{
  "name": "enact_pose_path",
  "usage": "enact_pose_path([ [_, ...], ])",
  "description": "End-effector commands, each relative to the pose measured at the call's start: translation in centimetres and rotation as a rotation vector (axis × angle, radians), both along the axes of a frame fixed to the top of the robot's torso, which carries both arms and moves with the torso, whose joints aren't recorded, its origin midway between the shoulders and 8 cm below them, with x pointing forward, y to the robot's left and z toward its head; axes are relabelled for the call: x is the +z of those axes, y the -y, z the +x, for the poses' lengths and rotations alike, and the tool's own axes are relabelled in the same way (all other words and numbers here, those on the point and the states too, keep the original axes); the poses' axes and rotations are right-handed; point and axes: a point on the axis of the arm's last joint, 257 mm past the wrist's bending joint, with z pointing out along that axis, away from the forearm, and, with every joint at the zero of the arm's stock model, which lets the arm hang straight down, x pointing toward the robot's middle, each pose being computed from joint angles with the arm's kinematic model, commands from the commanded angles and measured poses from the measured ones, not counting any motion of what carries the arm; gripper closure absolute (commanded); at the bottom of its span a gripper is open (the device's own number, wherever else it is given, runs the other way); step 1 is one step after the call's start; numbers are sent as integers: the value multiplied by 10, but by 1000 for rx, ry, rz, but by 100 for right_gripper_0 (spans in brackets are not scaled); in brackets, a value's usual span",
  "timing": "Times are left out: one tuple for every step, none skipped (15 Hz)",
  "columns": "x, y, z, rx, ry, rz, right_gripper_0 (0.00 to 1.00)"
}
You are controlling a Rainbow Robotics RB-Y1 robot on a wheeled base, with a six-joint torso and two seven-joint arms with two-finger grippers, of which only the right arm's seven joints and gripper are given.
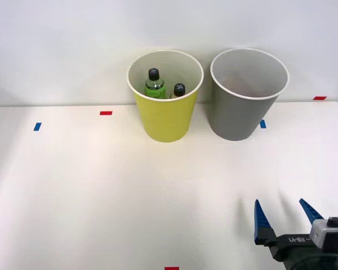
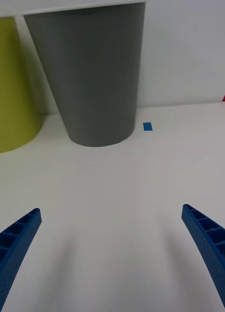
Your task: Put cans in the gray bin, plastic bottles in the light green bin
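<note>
The light green bin stands at the back of the table, left of the gray bin. Two plastic bottles with black caps stand inside the light green bin: a bright green one and a yellowish one, mostly hidden by the bin wall. The gray bin's visible inside holds nothing that I can see; no cans are in view. My right gripper hovers low over the table's front right, open, with nothing between its blue fingers. In the right wrist view the gray bin is straight ahead of the gripper, with the light green bin beside it.
Small tape marks dot the white table: blue, red, blue beside the gray bin, red at the far right, red at the front edge. A white wall rises right behind the bins.
</note>
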Motion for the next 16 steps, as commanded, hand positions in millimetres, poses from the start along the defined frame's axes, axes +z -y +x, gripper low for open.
enact_pose_path([
  [-10, 10, 13, -21, 1, -69, 0],
  [-12, 11, 11, -23, -4, -109, 0],
  [-15, 10, 9, -19, -10, -137, 0],
  [-18, 7, 6, -9, -17, -148, 0],
  [-19, 0, 1, 9, -18, -146, 0],
  [-18, -8, -3, 30, -8, -124, 0],
  [-19, -15, -7, 41, -7, -78, 0],
  [-18, -27, -13, 61, -2, -27, 0],
  [-17, -35, -19, 74, 7, -15, 0],
  [-18, -39, -24, 79, 6, -7, 0],
  [-18, -43, -29, 82, 11, 3, 0],
  [-20, -48, -36, 92, 26, 15, 0],
  [-22, -52, -42, 102, 63, 28, 0],
  [-22, -55, -46, 118, 101, 39, 0],
  [-23, -58, -51, 135, 117, 34, 0],
  [-25, -61, -54, 147, 124, 23, 0],
])
